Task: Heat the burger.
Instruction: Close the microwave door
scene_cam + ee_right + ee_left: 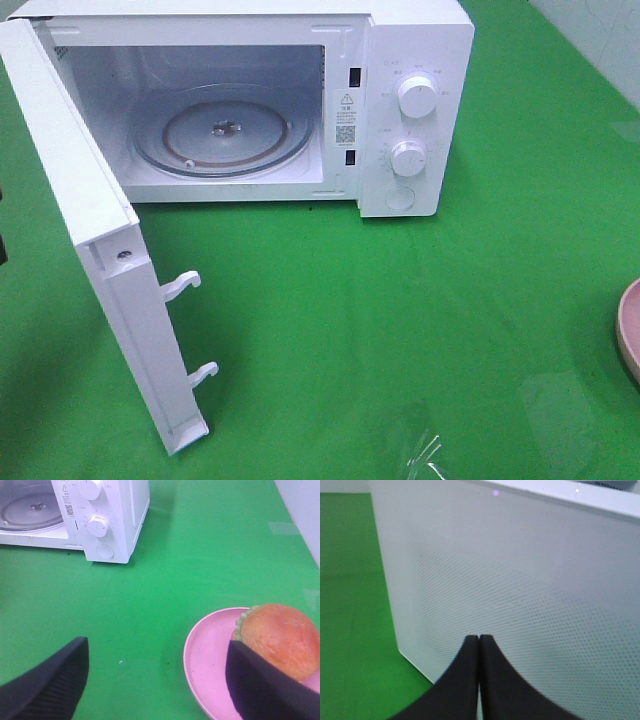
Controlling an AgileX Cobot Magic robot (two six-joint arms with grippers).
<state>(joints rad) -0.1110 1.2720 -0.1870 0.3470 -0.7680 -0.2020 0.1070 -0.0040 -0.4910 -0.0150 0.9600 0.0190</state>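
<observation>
A white microwave point(400, 110) sits on the green bench point(400, 330). Its door point(90, 230) is swung wide open. Inside is a round glass plate point(225, 130) with nothing on it. Two white knobs point(416, 96) sit on the front, one above the other, with a round button under them.

The burger point(280, 637) sits on a pink plate point(207, 655) on the bench, well away from the microwave. It has an orange-brown bun on top and a bit of green lettuce sticking out at the side. In the high view only the edge of the pink plate shows, at the right side, and the burger is out of the picture.

The right gripper point(155, 680) is wide open and holds nothing. One of its black fingers point(265, 690) is right in front of the burger; I cannot tell if it touches it. The other finger is over bare green bench.

The left gripper point(479, 645) is closed tight, its two black fingers pressed together. It holds nothing. It is very near the dotted white outside of the door.
</observation>
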